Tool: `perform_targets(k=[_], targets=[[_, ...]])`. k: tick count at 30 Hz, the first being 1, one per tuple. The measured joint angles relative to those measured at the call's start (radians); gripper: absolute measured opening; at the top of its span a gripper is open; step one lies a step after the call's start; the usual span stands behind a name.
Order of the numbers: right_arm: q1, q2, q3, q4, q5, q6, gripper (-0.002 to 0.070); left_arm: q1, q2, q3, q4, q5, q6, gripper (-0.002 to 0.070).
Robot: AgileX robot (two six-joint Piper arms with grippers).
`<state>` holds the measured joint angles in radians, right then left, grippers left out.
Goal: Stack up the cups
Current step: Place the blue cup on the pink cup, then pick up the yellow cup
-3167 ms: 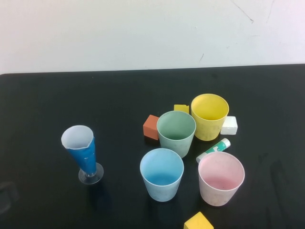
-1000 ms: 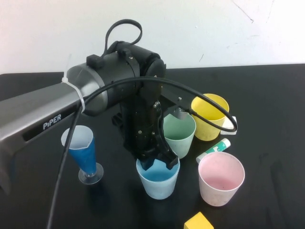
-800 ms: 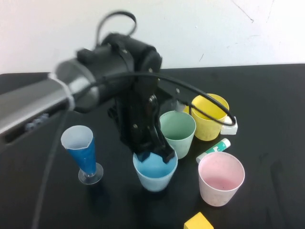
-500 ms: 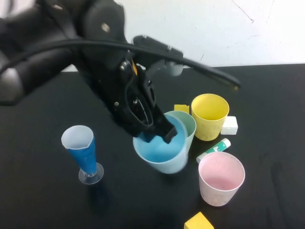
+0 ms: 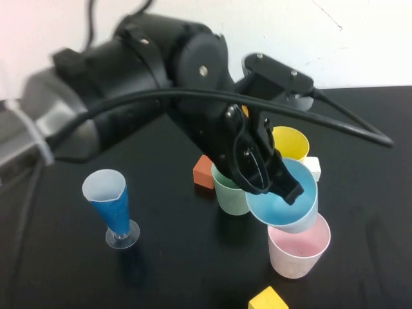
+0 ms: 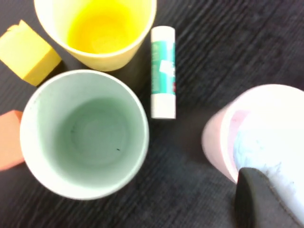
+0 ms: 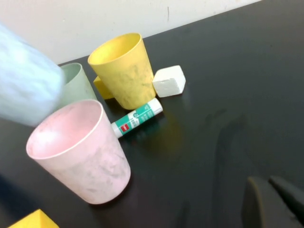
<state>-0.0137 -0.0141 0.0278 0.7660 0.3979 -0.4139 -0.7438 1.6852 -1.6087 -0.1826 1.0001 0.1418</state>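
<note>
High view: my left gripper (image 5: 273, 183) is clamped on the rim of the light blue cup (image 5: 286, 206), carried tilted above the pink cup (image 5: 297, 248); green cup (image 5: 226, 193) and yellow cup (image 5: 291, 145) stand loose behind, so I judge nothing stacked yet, three nestings left

Left wrist: green, yellow open-mouthed, a glue stick (image 6: 163, 71) between yellow and pink

Right wrist: my right gripper (image 7: 270, 197) sits closed and empty near the table (image 7: 228, 95), off to the pink cup's side
</note>
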Motion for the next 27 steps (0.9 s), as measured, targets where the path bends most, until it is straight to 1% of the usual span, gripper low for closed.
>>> perform_targets(k=[5, 7, 9, 12, 15, 17, 18, 20, 21, 22, 25, 27], targets=[[0.0, 0.0, 0.0, 0.0, 0.0, -0.004, -0.0003, 0.0, 0.068, 0.0, 0.018, -0.028, 0.015, 0.0007], [0.0, 0.0, 0.0, 0.002, 0.0, -0.005, -0.0003, 0.0, 0.085, 0.0, 0.018, -0.028, 0.028, 0.0026], [0.0, 0.0, 0.0, 0.006, 0.0, -0.005, -0.0003, 0.0, 0.097, 0.0, 0.018, -0.03, 0.033, 0.0071], [0.0, 0.0, 0.0, 0.016, 0.0, -0.007, -0.0003, 0.0, 0.104, 0.0, 0.018, -0.032, 0.034, 0.0193], [0.0, 0.0, 0.0, 0.028, 0.0, -0.007, -0.0003, 0.0, 0.104, -0.006, 0.018, -0.034, 0.034, 0.0296], [0.0, 0.0, 0.0, 0.03, 0.0, -0.007, -0.0003, 0.0, 0.102, -0.023, 0.026, -0.024, 0.034, 0.0324], [0.0, 0.0, 0.0, 0.033, 0.0, -0.007, -0.0003, 0.0, 0.098, -0.034, 0.037, -0.012, 0.034, 0.0326], [0.0, 0.0, 0.0, 0.051, 0.0, -0.007, -0.0003, 0.0, 0.081, -0.048, 0.073, 0.02, 0.027, 0.0305], [0.0, 0.0, 0.0, 0.059, 0.002, -0.009, -0.0003, 0.0, 0.066, -0.051, 0.097, 0.036, 0.011, 0.0277], [0.0, 0.0, -0.004, 0.061, 0.007, -0.016, -0.0003, 0.0, 0.052, -0.053, 0.119, 0.055, 0.001, 0.0245], [0.0, 0.0, -0.061, 0.063, 0.023, -0.076, -0.0003, 0.0, -0.014, -0.042, 0.183, 0.082, -0.026, 0.0101], [0.0, 0.002, -0.13, 0.033, 0.023, -0.115, -0.0003, 0.0, -0.071, -0.014, 0.204, 0.082, -0.039, 0.0043]])
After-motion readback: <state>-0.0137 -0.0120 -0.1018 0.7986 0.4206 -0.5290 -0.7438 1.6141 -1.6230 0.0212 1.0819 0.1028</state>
